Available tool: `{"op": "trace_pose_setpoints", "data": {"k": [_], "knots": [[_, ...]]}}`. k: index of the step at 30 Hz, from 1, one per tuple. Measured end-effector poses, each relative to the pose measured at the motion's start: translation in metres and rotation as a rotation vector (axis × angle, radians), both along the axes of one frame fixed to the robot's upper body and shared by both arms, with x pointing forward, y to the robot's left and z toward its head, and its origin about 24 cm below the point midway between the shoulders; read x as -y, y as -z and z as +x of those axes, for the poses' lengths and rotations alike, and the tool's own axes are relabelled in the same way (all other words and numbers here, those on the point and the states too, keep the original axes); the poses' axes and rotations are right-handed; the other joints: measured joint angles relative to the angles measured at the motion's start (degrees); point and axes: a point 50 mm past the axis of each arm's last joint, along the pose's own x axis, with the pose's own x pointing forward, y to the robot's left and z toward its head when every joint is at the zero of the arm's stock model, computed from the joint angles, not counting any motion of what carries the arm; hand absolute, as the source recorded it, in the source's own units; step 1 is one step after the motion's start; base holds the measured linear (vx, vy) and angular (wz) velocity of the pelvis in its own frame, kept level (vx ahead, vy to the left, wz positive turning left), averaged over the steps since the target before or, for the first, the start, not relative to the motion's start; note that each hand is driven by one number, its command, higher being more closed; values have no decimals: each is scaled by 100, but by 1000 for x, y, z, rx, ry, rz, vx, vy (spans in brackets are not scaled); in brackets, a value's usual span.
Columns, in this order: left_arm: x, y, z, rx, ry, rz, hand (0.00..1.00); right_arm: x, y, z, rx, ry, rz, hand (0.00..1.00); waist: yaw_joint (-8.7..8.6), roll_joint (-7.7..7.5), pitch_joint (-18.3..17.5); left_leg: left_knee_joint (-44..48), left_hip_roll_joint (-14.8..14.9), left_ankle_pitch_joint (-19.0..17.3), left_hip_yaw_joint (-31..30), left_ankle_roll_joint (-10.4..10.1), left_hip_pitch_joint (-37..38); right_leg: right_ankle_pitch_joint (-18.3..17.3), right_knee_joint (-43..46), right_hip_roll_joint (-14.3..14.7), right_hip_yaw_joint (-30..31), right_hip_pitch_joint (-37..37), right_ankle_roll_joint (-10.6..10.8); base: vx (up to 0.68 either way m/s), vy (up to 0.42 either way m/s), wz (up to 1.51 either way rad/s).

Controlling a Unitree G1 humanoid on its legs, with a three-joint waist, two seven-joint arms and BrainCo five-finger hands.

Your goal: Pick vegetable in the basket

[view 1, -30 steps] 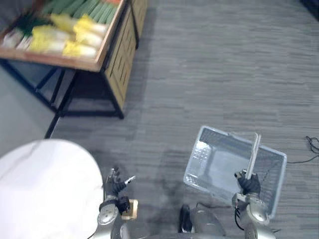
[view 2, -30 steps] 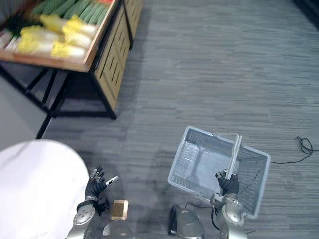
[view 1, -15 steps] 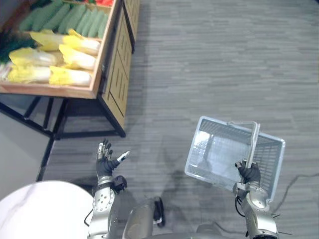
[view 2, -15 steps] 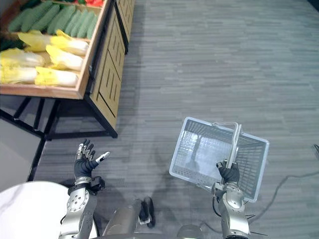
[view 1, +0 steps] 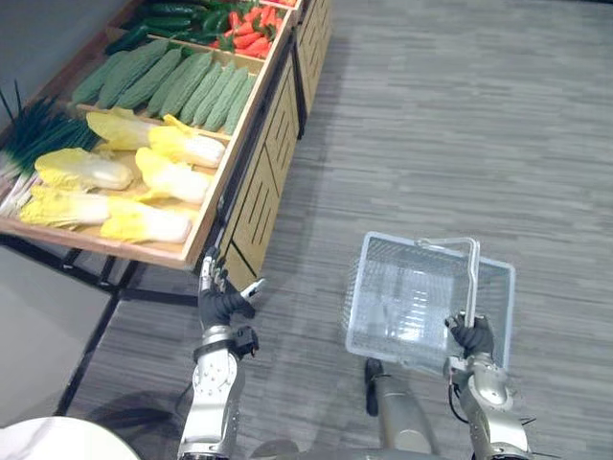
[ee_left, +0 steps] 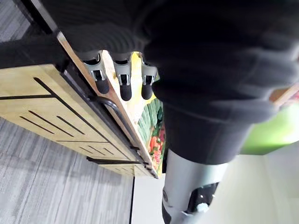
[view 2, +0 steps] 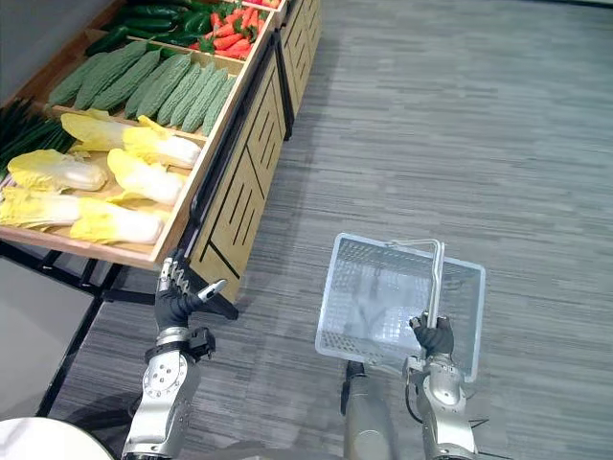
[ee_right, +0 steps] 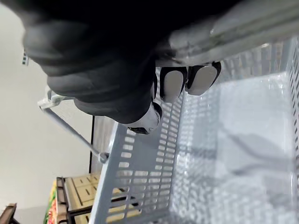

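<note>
A wooden produce stand (view 1: 251, 182) holds pale yellow cabbages (view 1: 170, 178), long green gourds (view 1: 196, 86), red peppers (view 1: 251, 24) and green onions (view 1: 34, 134). My left hand (view 1: 222, 302) hovers open just below the stand's front corner, fingers straight, holding nothing; its fingers (ee_left: 122, 81) point at the stand's slatted side. My right hand (view 1: 471, 337) is shut on the handle (view 1: 473, 278) of a clear plastic basket (view 1: 356, 287), which hangs over the floor to the right of the stand. The basket's inside (ee_right: 243, 140) is empty.
Grey carpet floor (view 1: 450, 125) stretches to the right of the stand and beyond the basket. Black metal legs (view 1: 91, 359) support the stand on its near side. The edge of a white round table (view 1: 43, 448) shows at the lower left.
The camera has shifted toward the stand, which now shows larger and nearer. My left hand has come up close to the stand's front corner. The right hand still holds the basket.
</note>
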Motion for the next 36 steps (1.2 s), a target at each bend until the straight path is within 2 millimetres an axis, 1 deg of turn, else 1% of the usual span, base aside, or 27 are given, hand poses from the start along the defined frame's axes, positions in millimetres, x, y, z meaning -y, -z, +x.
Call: {"op": "trace_pose_setpoints", "data": {"k": [1,2,3,4,5,6,7,8,9,10,12,14,15,16,17,18,20,21,23,24,25,26,27,28,29,31,36], "knots": [[-1,-2,-4,5,-1,1,0,-1,-6,-1,27,13,2,100,57,-32,26,538,138,-295,224,21,-444,-21,-362,40,-100,511,-33,454,-150,32],[-2,-1,-6,3,-4,1,0,1,-11,-2,51,30,-3,100,133,-89,53,559,161,-492,448,96,-751,-27,-645,39,-171,830,-39,519,-142,38],[-3,-2,-9,3,-9,2,0,6,-19,-3,90,57,-19,100,218,-91,58,238,143,-723,720,194,-1102,-29,-947,35,-258,1158,-34,406,-87,38],[-5,-3,-10,5,-13,6,0,11,-24,-3,118,73,-29,100,235,-66,49,-196,122,-842,905,228,-1338,-54,-1114,31,-337,1349,7,395,-30,49],[-4,-4,-10,11,-8,7,0,19,-28,-4,137,97,-49,100,270,-60,45,-940,100,-869,1255,265,-1532,-150,-1249,9,-496,1588,103,390,20,50],[-4,-4,-10,12,-4,7,0,22,-28,-5,137,107,-51,100,281,-67,45,-1319,72,-861,1442,256,-1588,-220,-1279,-13,-581,1714,152,493,68,66],[-3,-4,-10,15,7,6,0,29,-28,-9,131,125,-66,100,278,-46,27,-2172,6,-648,1865,166,-1590,-380,-1318,-24,-752,1938,280,503,114,71],[-2,-4,-11,12,7,8,0,36,-27,-13,117,138,-88,100,276,49,-70,-2982,-86,-3,2271,758,-1548,-588,-1295,28,-859,2072,414,348,94,70],[-5,-3,-11,6,5,22,0,37,-21,-13,96,152,-74,100,276,-70,-121,-3008,-196,-32,2303,1007,-1466,-706,-1267,-57,-871,2137,477,357,76,66],[-7,-3,-12,-1,5,39,0,34,-9,-15,49,152,-54,100,222,-334,-249,-3121,-463,-91,2378,1091,-1431,-741,-1254,-302,-926,2156,503,386,82,49],[-8,-6,-10,13,-1,49,0,33,-2,-15,17,154,-42,100,307,-445,-273,-2979,-630,-385,2307,1203,-1475,-775,-1078,-454,-888,2200,563,586,153,44],[-7,-4,-11,5,0,56,0,34,14,-16,-62,163,-22,100,310,-465,-265,-2937,-839,-696,2221,1203,-1186,-775,-39,-696,-901,2067,620,545,165,54],[-8,-5,-11,6,1,75,0,34,24,-22,-114,174,-11,100,260,-484,-260,-3075,-1040,-807,2010,1192,-891,-516,1194,-981,-842,1737,915,440,124,77],[-8,-6,-11,9,-2,90,0,34,28,-26,-137,181,-3,100,180,-499,-260,-3160,-1151,-847,1840,1197,-736,-218,1896,-1095,-717,1516,880,449,57,117],[-8,-9,-11,15,-3,120,0,32,35,-31,-171,187,11,100,64,-512,-266,-3281,-1277,-896,1528,1211,-479,-344,2882,-1109,-361,1085,752,438,-15,124],[-9,-11,-11,22,-10,150,0,31,38,-35,-189,191,21,100,-9,-501,-267,-3420,-1297,-910,1319,1218,-234,-653,3245,-1017,-116,679,607,501,-55,129],[-8,-16,-10,36,-14,200,0,29,41,-42,-206,197,28,100,-9,-491,-272,-3573,-1285,-907,984,1213,34,-913,3032,-834,46,267,427,351,-78,96],[-5,-18,-8,48,-2,227,0,30,41,-47,-208,211,30,100,-21,-498,-274,-3623,-1262,-910,694,1205,207,-1041,2655,-647,291,-23,372,364,-177,130],[5,-22,-6,68,33,248,0,34,39,-57,-201,240,26,100,-119,-518,-274,-3449,-1216,-934,237,1161,290,-1065,1893,-337,989,-364,374,348,-210,151],[8,-23,-5,75,42,252,0,35,39,-61,-200,247,25,100,-155,-523,-270,-3331,-1172,-988,155,1064,271,-1045,1658,-260,1234,-416,386,305,-230,176],[13,-30,-6,107,64,273,0,37,39,-70,-199,277,28,100,-194,-677,-295,-3001,-1142,-1257,146,628,202,-575,845,-220,1696,-435,485,296,-236,157],[12,-35,-6,129,70,286,0,36,42,-76,-210,295,41,100,-179,-868,-321,-2897,-1185,-1407,181,491,154,-37,541,-312,1863,-445,616,325,-324,171],[15,-36,-6,132,72,291,0,44,46,-91,-243,371,41,100,-133,-819,-305,-2759,-970,-1741,113,370,126,-330,753,-196,1739,-393,831,241,-281,85],[16,-34,-8,124,70,289,0,51,45,-96,-249,392,26,100,-37,-737,-355,-2805,-776,-1708,125,308,160,-378,705,-91,1611,-360,728,220,-286,63],[18,-34,-8,122,76,293,0,54,43,-97,-247,389,15,100,-16,-720,-366,-2856,-695,-1697,128,288,155,-398,689,-59,1536,-353,687,177,-252,22],[21,-34,-8,125,90,311,0,56,42,-97,-240,391,14,100,2,-675,-392,-3050,-544,-1604,140,126,176,-411,647,17,1396,-348,597,82,-225,21],[26,-35,-7,118,119,402,0,59,41,-99,-228,410,30,100,41,-619,-424,-3227,-449,-1450,51,-14,137,-343,434,52,1153,-220,487,-14,-80,17]]}}
